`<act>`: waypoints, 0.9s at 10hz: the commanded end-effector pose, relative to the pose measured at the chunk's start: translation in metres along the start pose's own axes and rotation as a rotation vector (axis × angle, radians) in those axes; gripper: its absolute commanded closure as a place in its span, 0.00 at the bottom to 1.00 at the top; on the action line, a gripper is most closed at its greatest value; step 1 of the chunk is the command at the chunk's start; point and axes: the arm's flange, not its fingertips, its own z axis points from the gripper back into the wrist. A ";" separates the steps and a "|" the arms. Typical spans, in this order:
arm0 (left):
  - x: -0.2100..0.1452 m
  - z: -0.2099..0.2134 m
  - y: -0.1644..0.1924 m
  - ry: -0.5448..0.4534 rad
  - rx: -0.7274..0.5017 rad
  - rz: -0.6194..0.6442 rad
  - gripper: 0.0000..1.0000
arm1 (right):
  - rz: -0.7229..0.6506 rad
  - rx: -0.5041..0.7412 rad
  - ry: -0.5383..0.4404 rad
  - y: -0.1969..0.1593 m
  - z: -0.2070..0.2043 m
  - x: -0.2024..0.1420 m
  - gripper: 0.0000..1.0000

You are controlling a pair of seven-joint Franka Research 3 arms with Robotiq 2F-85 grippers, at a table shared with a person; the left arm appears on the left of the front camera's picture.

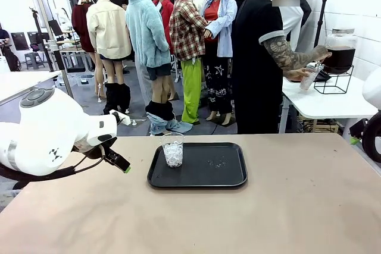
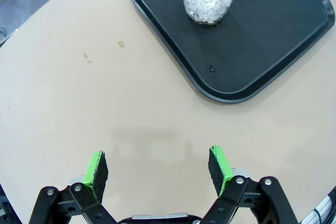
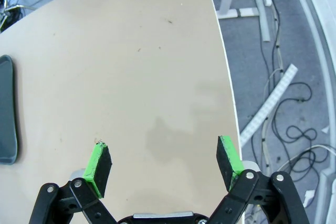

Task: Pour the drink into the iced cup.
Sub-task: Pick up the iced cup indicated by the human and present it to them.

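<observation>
**Both grippers open and empty; the drink sits in a jar at the far side**

The left gripper (image 2: 160,158) is spread wide, its green pads (image 2: 96,167) well apart with nothing between them. It hovers over bare table (image 2: 79,103), short of the tray's near corner. The right gripper (image 3: 165,156) is just as wide open and holds nothing. It hangs above the table close to its edge, with floor and cables beyond.

The iced cup (image 1: 172,150) is a clear plastic cup, part full of white ice. It stands upright on the left part of a black tray (image 1: 205,181) at mid-table. A small dark drop (image 2: 211,69) lies on the tray floor near the cup.

The drink (image 1: 338,59) is dark reddish-brown. It fills the lower part of a glass jar (image 1: 341,38) on a wire stand (image 1: 333,84) on a white side table (image 1: 324,104), well apart from the cup. A person's hand (image 1: 319,53) rests at the jar.

The left arm (image 1: 47,138) comes in low from the left, its gripper angled down toward the tray.
</observation>
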 end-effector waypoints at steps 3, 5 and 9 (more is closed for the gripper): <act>0.000 0.001 0.002 -0.002 0.000 0.004 0.00 | -0.015 -0.016 -0.011 0.004 0.001 -0.003 0.00; 0.000 0.001 0.002 -0.002 0.000 0.004 0.00 | -0.015 -0.016 -0.011 0.004 0.001 -0.003 0.00; 0.000 0.001 0.002 -0.002 0.000 0.004 0.00 | -0.015 -0.016 -0.011 0.004 0.001 -0.003 0.00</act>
